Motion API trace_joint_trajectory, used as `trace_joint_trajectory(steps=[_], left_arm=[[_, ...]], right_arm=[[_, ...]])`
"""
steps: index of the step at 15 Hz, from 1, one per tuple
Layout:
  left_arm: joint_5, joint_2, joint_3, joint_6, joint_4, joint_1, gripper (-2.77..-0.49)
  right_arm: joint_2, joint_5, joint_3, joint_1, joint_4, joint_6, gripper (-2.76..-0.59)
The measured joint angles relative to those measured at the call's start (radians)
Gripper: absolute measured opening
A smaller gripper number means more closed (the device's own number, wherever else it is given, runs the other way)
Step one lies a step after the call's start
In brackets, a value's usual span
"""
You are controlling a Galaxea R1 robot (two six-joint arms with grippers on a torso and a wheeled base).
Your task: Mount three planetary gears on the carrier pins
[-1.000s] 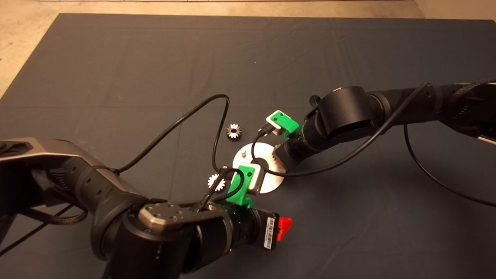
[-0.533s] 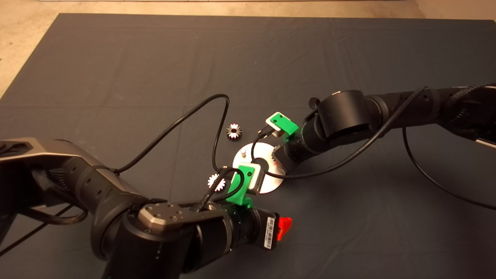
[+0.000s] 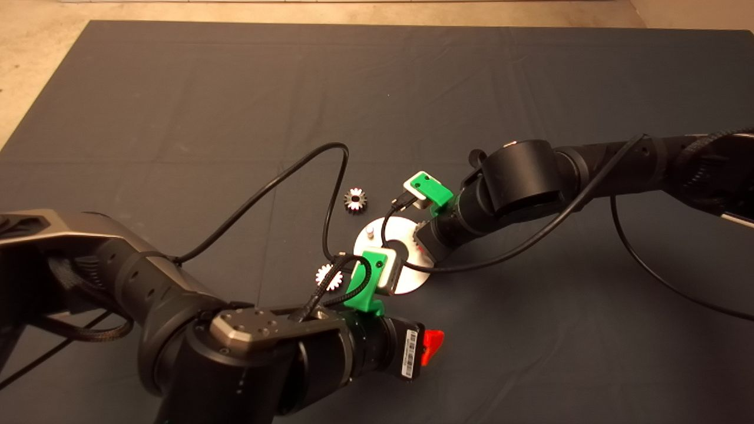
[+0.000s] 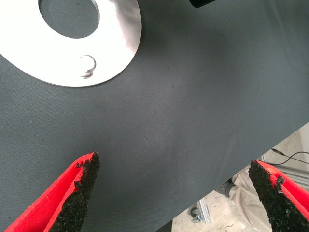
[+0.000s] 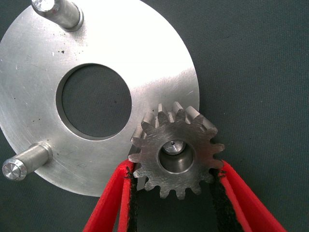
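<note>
In the right wrist view my right gripper is shut on a planetary gear, its red fingers pressing the teeth on both sides. The gear sits over one carrier pin, whose tip shows inside the bore. Two bare carrier pins stand on the silver disc. In the head view the disc lies mid-mat, a dark gear beyond it and a bright gear to its left. My left gripper hangs open over bare mat beside the disc.
Black cables loop over the mat near the loose gears. Both arms crowd around the disc. The left wrist view shows the mat's edge with floor and a metal frame foot beyond it.
The right arm has eased slightly lower toward the disc with its gear. The left arm and the two loose gears have not moved.
</note>
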Motion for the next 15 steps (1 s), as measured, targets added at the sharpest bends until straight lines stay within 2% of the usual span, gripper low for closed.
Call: trace_joint_trajectory(steps=[4,6,9,11,14,15], left_arm=[[0.000,0.000,0.000,0.000,0.000,0.000,-1.04],[0.000,0.000,0.000,0.000,0.000,0.000,-1.04],[0.000,0.000,0.000,0.000,0.007,0.000,-1.04],[0.000,0.000,0.000,0.000,0.008,0.000,-1.04],[0.000,0.000,0.000,0.000,0.011,0.000,-1.04],[0.000,0.000,0.000,0.000,0.014,0.000,-1.04]], right_arm=[[0.000,-0.002,0.000,0.000,0.000,0.000,-2.41],[0.000,-0.010,0.000,0.000,-0.001,0.000,-2.32],[0.001,-0.042,0.002,0.001,-0.004,0.000,-2.19],[0.004,-0.049,0.002,0.001,-0.006,0.000,-2.12],[0.003,-0.052,0.019,0.000,-0.006,0.000,-2.01],[0.003,-0.052,0.032,0.000,-0.006,0.000,-1.90]])
